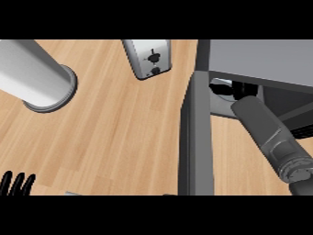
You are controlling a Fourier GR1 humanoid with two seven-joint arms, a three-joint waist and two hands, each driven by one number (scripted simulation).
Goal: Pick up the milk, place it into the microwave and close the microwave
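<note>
Currently the microwave point(274, 59) sits at the far right of the wooden counter point(125, 124), seen from above, its grey top filling the upper right corner. Its door point(196, 137) stands open, swung out toward the near edge, and shows as a tall grey slab edge-on, running from the oven's left front corner down to the bottom of the view. The right forearm point(267, 133) comes in from the lower right and slants up and left into the oven's opening. The right hand point(232, 90) is inside, mostly hidden beneath the oven's top edge; only a dark shape shows there, so I cannot tell how far open it is or whether it has hold of anything. A small white patch touching that dark shape on its left looks like the milk point(219, 82), just inside the opening, though too little shows to be sure. The left hand point(11, 184) rests at the lower left corner, fingers straight and pointing up, holding nothing. A toaster point(148, 57) stands at the far edge, left of the oven. A pale cylinder point(23, 69) stands at the far left, well apart from both hands.
</note>
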